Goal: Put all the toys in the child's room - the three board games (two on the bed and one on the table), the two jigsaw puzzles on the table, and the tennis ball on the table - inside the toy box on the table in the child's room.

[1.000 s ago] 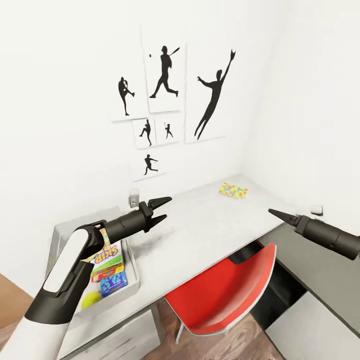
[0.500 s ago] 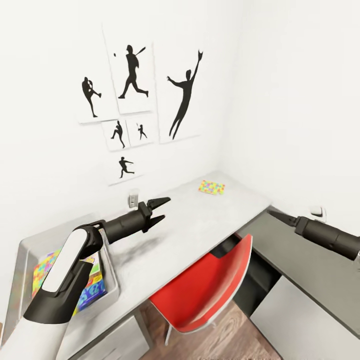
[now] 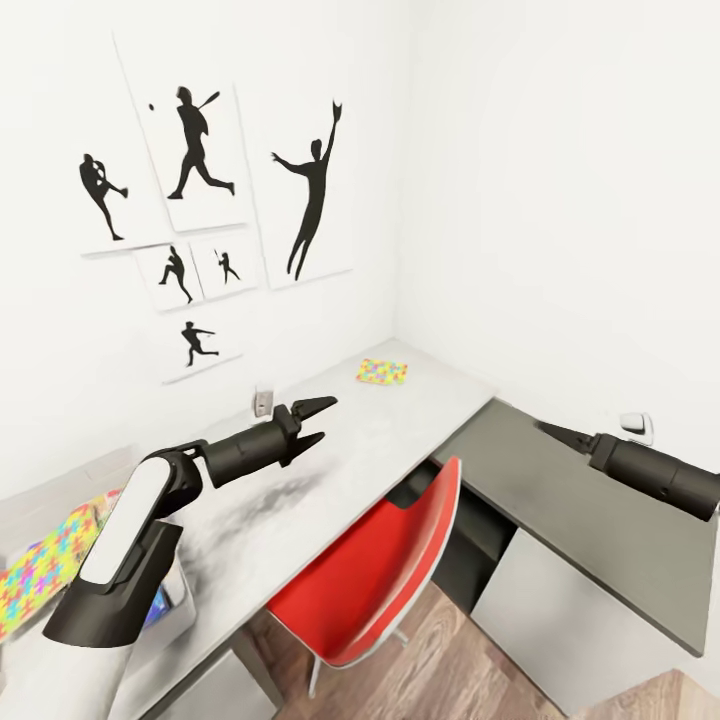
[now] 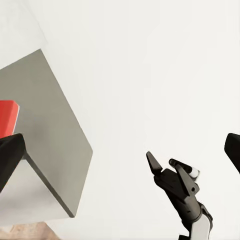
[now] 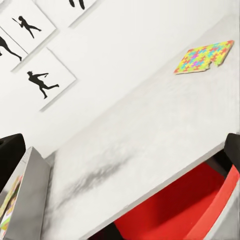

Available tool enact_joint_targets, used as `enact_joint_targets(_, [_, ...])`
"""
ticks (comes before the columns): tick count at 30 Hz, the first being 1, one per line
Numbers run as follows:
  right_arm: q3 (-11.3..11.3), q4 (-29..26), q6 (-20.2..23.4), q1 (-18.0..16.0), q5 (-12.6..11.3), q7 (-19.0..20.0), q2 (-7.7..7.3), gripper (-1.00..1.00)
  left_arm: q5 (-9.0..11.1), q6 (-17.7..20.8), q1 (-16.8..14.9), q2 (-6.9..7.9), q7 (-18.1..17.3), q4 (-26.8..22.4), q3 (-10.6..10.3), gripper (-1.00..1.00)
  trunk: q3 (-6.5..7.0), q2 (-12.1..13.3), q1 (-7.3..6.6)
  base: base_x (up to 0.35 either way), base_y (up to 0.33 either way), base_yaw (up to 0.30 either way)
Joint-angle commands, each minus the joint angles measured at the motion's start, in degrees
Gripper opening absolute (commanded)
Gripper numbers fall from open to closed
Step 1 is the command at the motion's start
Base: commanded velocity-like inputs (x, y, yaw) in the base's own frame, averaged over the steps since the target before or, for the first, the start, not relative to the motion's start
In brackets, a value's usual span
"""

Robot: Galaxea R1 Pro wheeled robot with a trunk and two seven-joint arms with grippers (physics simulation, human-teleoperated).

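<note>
Currently the step is fetching the remaining puzzle (image 3: 382,371), lying on the table (image 3: 420,420) well beyond the left gripper (image 3: 312,420). Left jaws part-open, empty; right gripper (image 3: 550,432) likewise. Next: approach, reach.

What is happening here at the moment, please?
A two-armed robot is tidying toys into the light grey toy box, which already holds one bright multicoloured jigsaw puzzle. Both grippers are empty: the left gripper is open above the pale grey table, the right gripper over the dark cabinet. The other puzzle lies near the wall corner.
</note>
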Motion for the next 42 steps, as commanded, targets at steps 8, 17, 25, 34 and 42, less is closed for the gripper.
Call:
enact_joint_targets(8, [0.0, 0.0, 0.2, -0.1, 0.3, 0.3, 0.00, 1.00, 0.7, 0.0, 0.0, 0.22, 0.6, -0.1, 0.7, 1.00, -0.12, -0.1, 0.04, 0.000, 0.000, -0.280])
enact_joint_targets(17, [0.3, 0.0, 0.2, -0.1, 0.3, 0.3, 0.14, 1.00, 0.7, 0.2, 0.2, 0.48, 0.4, -0.1, 1.0, 1.00, -0.12, -0.1, 0.04, 0.000, 0.000, -0.280])
enact_joint_targets(25, [0.8, -0.1, 0.2, -0.1, 0.3, 0.3, 0.34, 1.00, 1.3, 0.4, 0.6, 1.40, 0.0, -0.1, 3.4, 1.00, -0.12, -0.1, 0.04, 0.000, 0.000, -0.280])
enact_joint_targets(34, [0.9, -0.1, 0.2, -0.1, 0.3, 0.3, 0.43, 1.00, 1.5, 0.5, 0.7, 1.60, -0.1, -0.1, 4.2, 1.00, -0.12, -0.1, 0.04, 0.000, 0.000, -0.280])
enact_joint_targets(42, [0.9, -0.1, 0.2, -0.1, 0.3, 0.3, 0.46, 1.00, 1.5, 0.5, 0.7, 1.58, -0.2, -0.1, 4.3, 1.00, -0.12, -0.1, 0.04, 0.001, 0.000, -0.280])
